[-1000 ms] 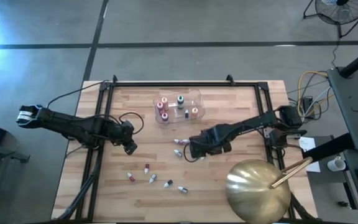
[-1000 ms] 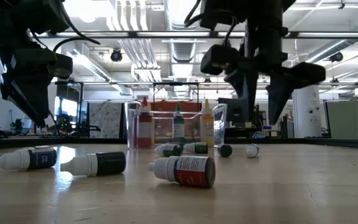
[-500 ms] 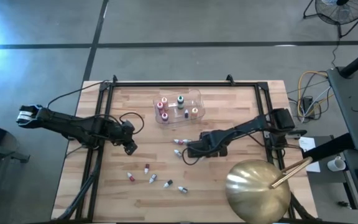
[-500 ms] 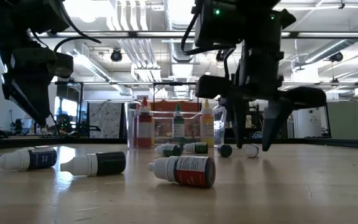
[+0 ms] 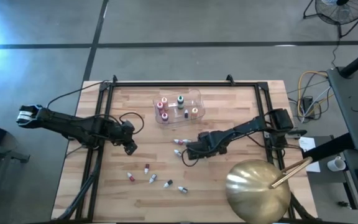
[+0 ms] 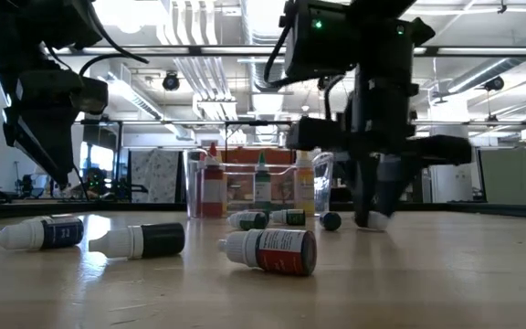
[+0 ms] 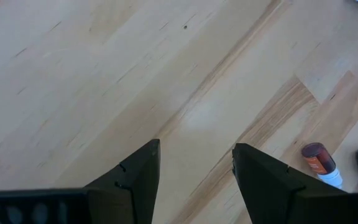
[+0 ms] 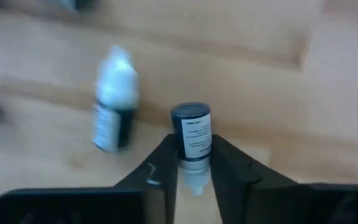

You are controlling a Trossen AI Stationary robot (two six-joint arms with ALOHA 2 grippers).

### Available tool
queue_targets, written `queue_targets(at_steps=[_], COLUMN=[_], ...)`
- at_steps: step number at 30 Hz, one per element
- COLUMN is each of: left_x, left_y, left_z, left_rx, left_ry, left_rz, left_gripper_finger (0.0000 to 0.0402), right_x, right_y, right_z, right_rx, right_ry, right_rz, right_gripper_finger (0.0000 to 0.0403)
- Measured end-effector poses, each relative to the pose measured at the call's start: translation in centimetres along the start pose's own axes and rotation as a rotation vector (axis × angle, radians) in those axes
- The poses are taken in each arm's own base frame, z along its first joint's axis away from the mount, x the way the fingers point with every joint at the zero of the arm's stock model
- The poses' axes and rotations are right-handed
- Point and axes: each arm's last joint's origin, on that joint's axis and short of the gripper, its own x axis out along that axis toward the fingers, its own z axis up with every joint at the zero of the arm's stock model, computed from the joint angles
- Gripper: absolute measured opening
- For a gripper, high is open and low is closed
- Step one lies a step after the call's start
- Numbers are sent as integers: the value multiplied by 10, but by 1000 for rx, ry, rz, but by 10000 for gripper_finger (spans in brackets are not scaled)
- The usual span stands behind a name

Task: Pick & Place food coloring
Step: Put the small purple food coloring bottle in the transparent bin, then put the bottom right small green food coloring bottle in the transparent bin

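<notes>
Now, nearest in the low view, a red-labelled bottle [image 6: 270, 251] is lying on the table [image 6: 446, 283]. Behind it the right gripper [image 6: 370, 217] is standing at the wood; a second ago its fingers were spread above, and now they are pressing together on a small dark bottle [image 8: 191, 138], which the right wrist view is showing clearly. Farther back, the clear tub [image 5: 178, 106] is holding upright bottles. The left gripper [image 7: 194, 171] is hovering with fingers apart.
</notes>
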Motion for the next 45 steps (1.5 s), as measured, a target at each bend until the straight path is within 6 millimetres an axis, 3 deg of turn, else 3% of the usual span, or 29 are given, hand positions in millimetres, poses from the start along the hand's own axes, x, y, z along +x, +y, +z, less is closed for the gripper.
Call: queue_targets(at_steps=[4, 10, 13, 15, 20, 23, 27, 31, 35, 40, 45], left_x=[0, 0, 0, 0, 0, -1, -1, -1, -1, -1, -1], left_y=[0, -1, -2, -3, -4, -4, -4, -4, -4, -4, -4], left_z=[0, 0, 1, 2, 2, 3, 3, 3, 3, 3, 3], left_rx=[0, -9, -15, -30, -56, -74, -102, -106, -106, -105, -105], left_ry=[-1, -1, 1, -6, -11, -15, -13, -13, -15, -16, -17], left_rz=[-2, -11, -31, -40, -47, -52, -49, -48, -49, -50, -52], left_gripper_finger=[174, 174, 174, 174, 174, 174, 174, 174, 174, 174, 174], right_x=[-23, -93, -119, -124, -147, -167, -187, -176, -134, -83, -53], right_y=[4, 23, 31, 36, 35, 33, 34, 28, 28, 28, 34], right_z=[13, 48, 78, 101, 144, 144, 124, 101, 78, 45, 19], right_rx=[-59, -193, -268, -281, -178, -222, -413, -464, -367, -310, -292], right_ry=[-79, -342, -476, -512, -569, -655, -670, -423, -189, -20, 42], right_rz=[68, 249, 275, 279, 316, 260, 193, 167, 137, 60, 29], right_gripper_finger=[49, 54, 82, 108, 175, 205, 228, 230, 228, 228, 228])
